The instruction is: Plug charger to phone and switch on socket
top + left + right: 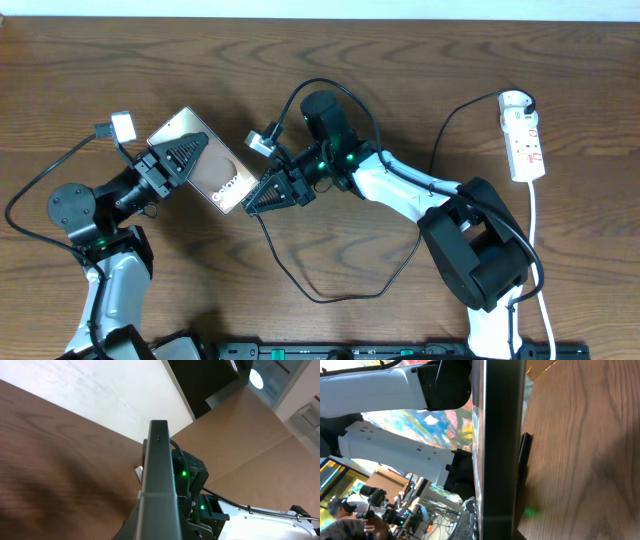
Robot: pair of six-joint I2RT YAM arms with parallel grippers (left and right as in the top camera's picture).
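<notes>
Left gripper [192, 152], 9 o'clock on the table [420, 60]: jaws clamped on the phone [224, 182], glossy face toward the overhead camera. Right gripper [254, 201], near centre: jaws together on the charger [330, 297] plug end, at the phone's 4 o'clock edge. Cable slack loops toward 6 o'clock. Socket [524, 142] lies at 3 o'clock, well apart from the phone.
</notes>
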